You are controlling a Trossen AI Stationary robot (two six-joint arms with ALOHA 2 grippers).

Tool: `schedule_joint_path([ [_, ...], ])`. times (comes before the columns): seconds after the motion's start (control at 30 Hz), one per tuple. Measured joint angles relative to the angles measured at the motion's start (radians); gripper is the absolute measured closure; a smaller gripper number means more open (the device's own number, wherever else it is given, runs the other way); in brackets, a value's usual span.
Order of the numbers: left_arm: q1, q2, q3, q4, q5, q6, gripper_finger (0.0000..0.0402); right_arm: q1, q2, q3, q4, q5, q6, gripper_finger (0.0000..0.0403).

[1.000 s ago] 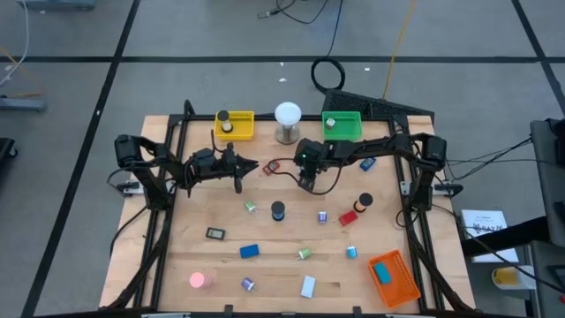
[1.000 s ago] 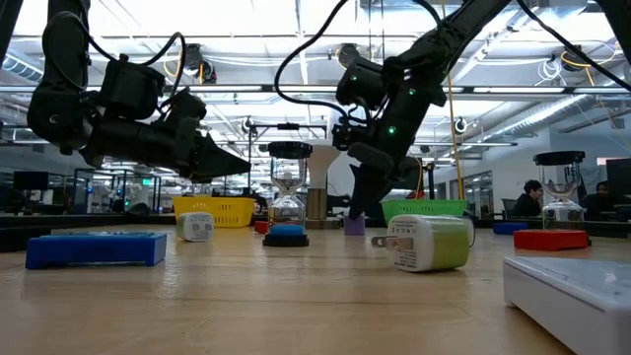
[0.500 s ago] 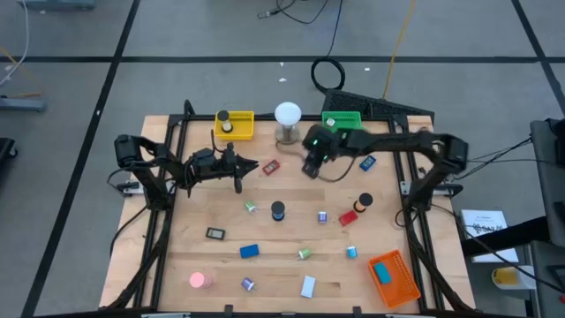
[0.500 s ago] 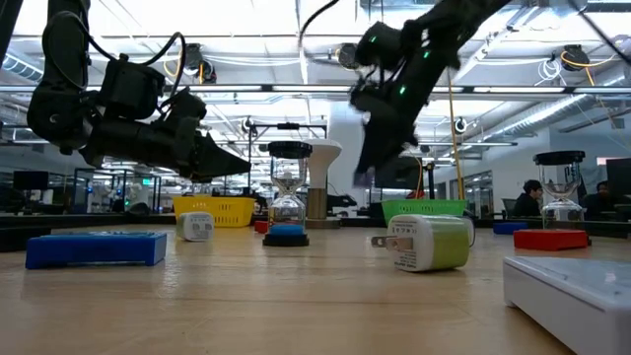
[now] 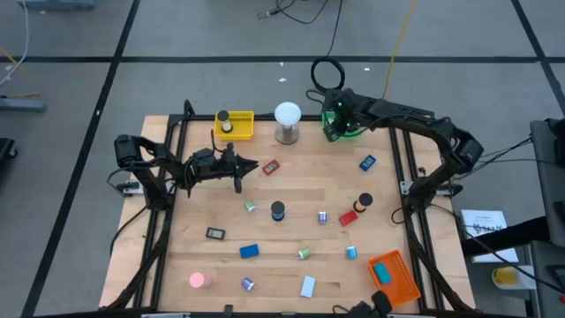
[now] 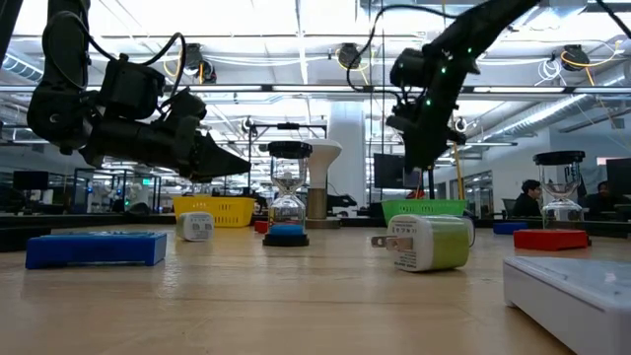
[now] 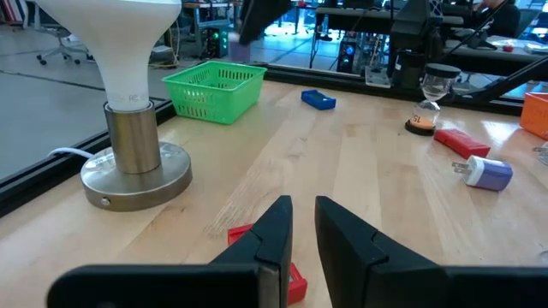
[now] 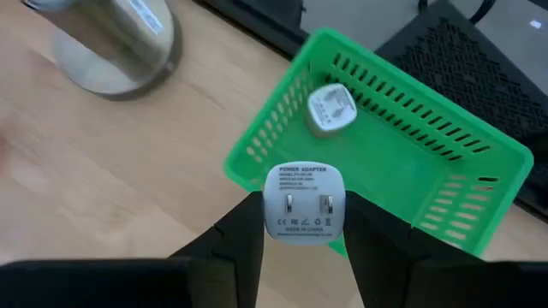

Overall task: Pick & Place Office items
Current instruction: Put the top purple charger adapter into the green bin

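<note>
Holding a white power adapter [image 8: 303, 204] between its two fingers, our right gripper [image 8: 301, 224] hangs above the near edge of the green tray [image 8: 445, 171] at the table's far side, just beside the white ball on a metal stand [image 5: 287, 122]. We see a second white adapter [image 8: 330, 109] already lying inside that tray. Our left gripper [image 7: 298, 224] waits over the left part of the table, its fingers close together with a narrow gap and nothing between them, above a small red block [image 7: 291, 275]. Across the wooden table [image 5: 291, 190] we see many items scattered, among them a blue block [image 5: 249, 252], a pink disc [image 5: 198, 280], a black round cap [image 5: 278, 210] and a small green roll [image 5: 304, 254]. An orange tray [image 5: 395, 276] sits at the near right corner, a yellow tray [image 5: 235, 125] at the far left.
</note>
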Motion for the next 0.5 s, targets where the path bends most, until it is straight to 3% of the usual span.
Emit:
schedule_joint_path([
  [0.5, 0.000, 0.000, 0.000, 0.000, -0.001, -0.002, 0.0344, -0.051, 0.164, 0.000, 0.084, -0.018, 0.128, 0.0273],
])
